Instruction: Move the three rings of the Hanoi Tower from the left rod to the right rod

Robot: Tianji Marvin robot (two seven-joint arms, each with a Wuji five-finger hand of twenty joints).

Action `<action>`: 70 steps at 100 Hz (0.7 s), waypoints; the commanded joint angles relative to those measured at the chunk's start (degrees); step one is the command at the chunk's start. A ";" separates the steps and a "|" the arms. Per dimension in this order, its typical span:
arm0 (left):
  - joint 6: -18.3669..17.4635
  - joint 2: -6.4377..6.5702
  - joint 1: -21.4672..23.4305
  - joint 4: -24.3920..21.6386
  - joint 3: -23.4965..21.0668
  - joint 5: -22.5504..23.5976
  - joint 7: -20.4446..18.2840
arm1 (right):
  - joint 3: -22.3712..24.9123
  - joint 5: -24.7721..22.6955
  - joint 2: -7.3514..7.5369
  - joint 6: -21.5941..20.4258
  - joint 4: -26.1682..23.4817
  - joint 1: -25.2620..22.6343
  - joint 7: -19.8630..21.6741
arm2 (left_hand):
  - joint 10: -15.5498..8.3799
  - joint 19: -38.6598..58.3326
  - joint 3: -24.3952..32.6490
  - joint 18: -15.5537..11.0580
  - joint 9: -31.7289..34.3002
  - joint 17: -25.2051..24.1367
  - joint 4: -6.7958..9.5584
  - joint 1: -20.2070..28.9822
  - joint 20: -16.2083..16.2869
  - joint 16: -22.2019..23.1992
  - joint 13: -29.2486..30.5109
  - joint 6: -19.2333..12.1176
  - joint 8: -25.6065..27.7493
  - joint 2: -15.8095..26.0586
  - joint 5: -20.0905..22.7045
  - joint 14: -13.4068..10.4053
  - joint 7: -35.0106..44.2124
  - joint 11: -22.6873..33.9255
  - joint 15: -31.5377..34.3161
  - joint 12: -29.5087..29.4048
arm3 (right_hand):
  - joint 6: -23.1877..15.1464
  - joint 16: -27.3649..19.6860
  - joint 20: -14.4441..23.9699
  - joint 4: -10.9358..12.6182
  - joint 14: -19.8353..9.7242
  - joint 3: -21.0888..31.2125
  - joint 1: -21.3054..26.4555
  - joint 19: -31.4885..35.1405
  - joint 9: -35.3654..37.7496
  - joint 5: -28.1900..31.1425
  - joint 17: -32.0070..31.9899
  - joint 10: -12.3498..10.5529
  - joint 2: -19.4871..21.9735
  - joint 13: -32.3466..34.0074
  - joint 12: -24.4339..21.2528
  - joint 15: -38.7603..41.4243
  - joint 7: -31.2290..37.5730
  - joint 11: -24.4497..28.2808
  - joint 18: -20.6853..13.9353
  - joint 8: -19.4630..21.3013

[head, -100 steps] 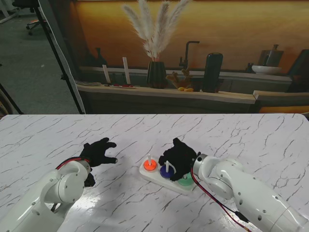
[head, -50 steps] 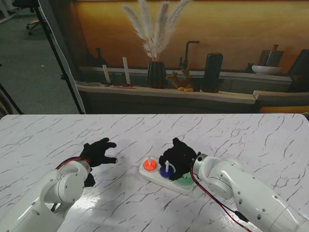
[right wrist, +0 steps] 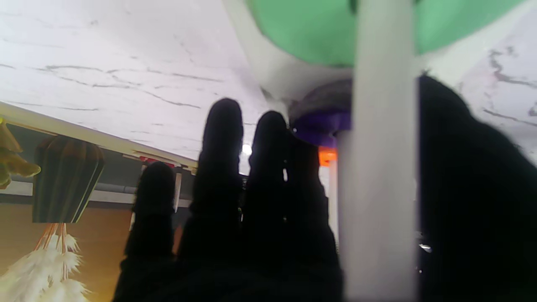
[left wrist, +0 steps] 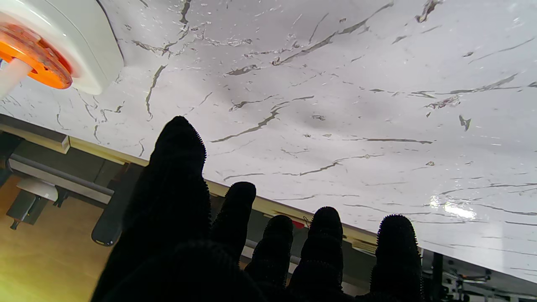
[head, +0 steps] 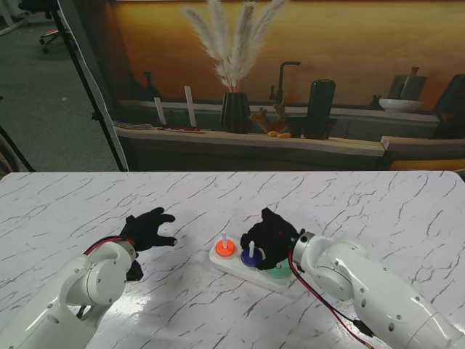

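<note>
The white tower base (head: 227, 266) holds three rods. An orange ring (head: 226, 249) sits on the left rod, a blue ring (head: 251, 257) on the middle rod and a green ring (head: 277, 273) on the right rod. My right hand (head: 270, 234) hovers over the right end of the base, fingers by the blue ring. In the right wrist view the right rod (right wrist: 379, 167) stands between my fingers (right wrist: 222, 167) and thumb, with the green ring (right wrist: 302, 29) and blue ring (right wrist: 321, 121) close; it holds nothing. My left hand (head: 149, 229) rests open, left of the base.
The base's end with the orange ring (left wrist: 37, 61) shows in the left wrist view, apart from my left hand (left wrist: 235, 251). The marble table (head: 363, 203) stretches wide around the tower. A counter with a vase of pampas grass (head: 234, 109) lies beyond the far edge.
My right hand has shifted very slightly over the base. The rings and the left hand have not moved.
</note>
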 commanded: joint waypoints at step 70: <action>-0.87 -0.18 0.16 -0.27 0.19 -0.50 -1.33 | 5.78 -1.72 -0.37 -3.42 -4.32 -4.87 0.33 | 0.86 -2.80 -1.51 -0.06 -0.13 -1.34 0.86 1.35 -0.51 -0.42 -2.10 1.24 -0.39 2.25 0.74 0.53 -0.31 -0.95 -1.64 -0.61 | -5.55 0.12 0.50 0.18 -1.25 7.92 4.06 1.21 1.64 5.01 -0.17 -0.88 1.72 1.83 0.73 0.51 6.24 0.27 14.48 1.72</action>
